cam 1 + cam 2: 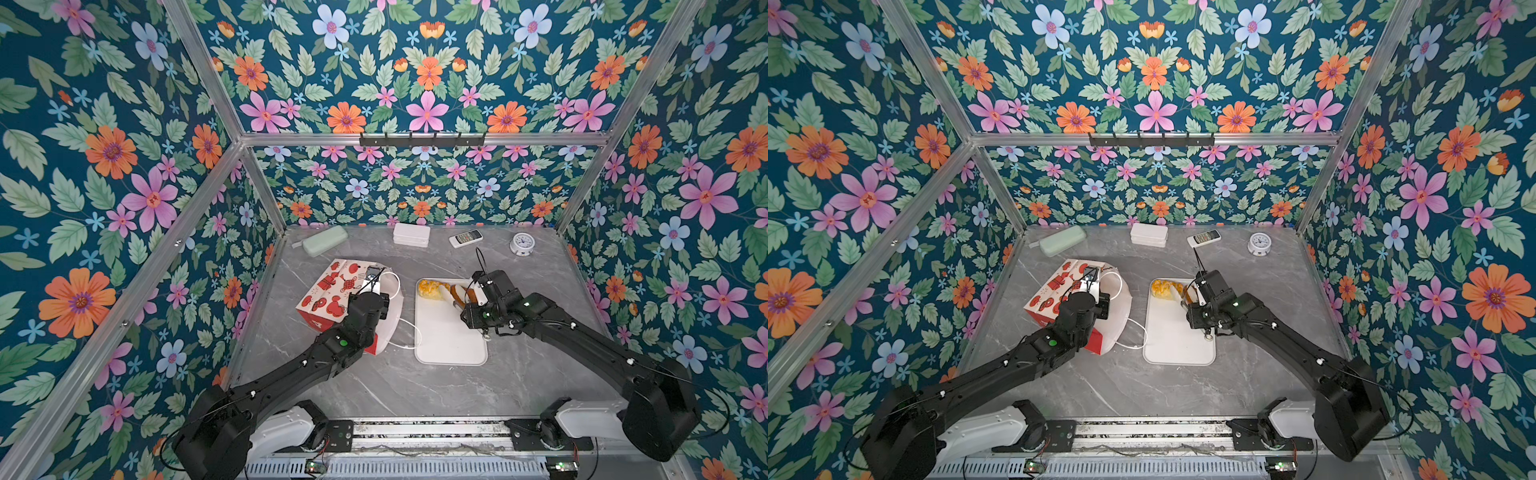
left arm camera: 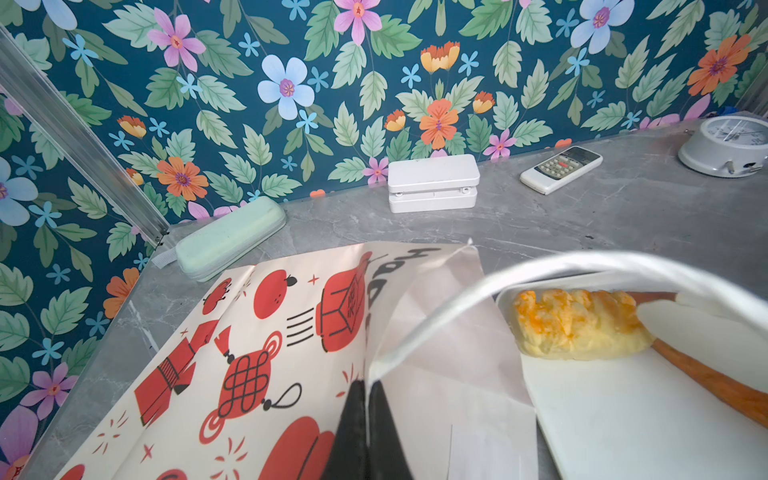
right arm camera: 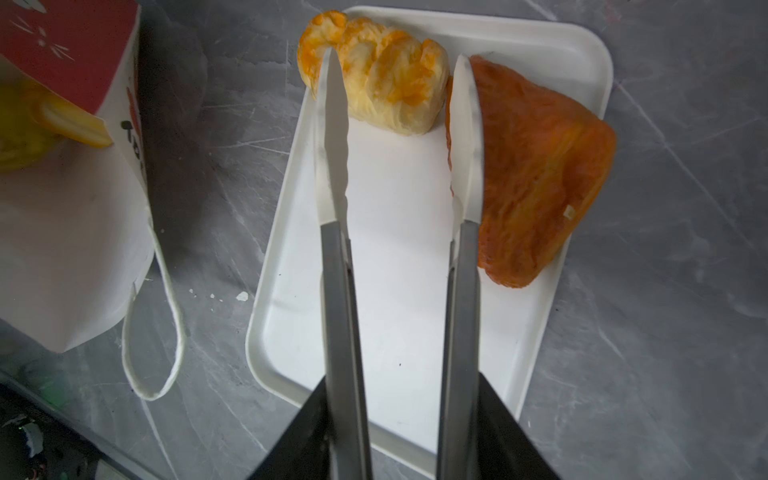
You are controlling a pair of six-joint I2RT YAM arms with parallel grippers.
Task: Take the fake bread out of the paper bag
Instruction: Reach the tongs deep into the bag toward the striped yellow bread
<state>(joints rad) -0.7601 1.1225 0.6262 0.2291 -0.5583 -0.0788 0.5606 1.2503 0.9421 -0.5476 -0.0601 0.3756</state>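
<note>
The paper bag (image 1: 328, 299) (image 1: 1054, 295) lies on its side on the left of the table, white with red prints. My left gripper (image 2: 368, 386) is shut on its rim where the white cord handle (image 2: 436, 332) joins. On the white tray (image 1: 449, 345) (image 3: 395, 311) lie two pieces of fake bread: a pale yellow croissant (image 3: 382, 83) (image 2: 577, 328) and an orange triangular turnover (image 3: 540, 174). My right gripper (image 3: 402, 382) is shut on metal tongs (image 3: 332, 166). The tong arms stand apart over the tray with nothing between them; one tip lies against the turnover.
Along the back wall sit a green case (image 1: 324, 241), a white box (image 1: 411, 235), a remote (image 1: 465, 239) and a small clock (image 1: 522, 244). The bag's other cord loop (image 1: 409, 332) lies on the table next to the tray's left edge.
</note>
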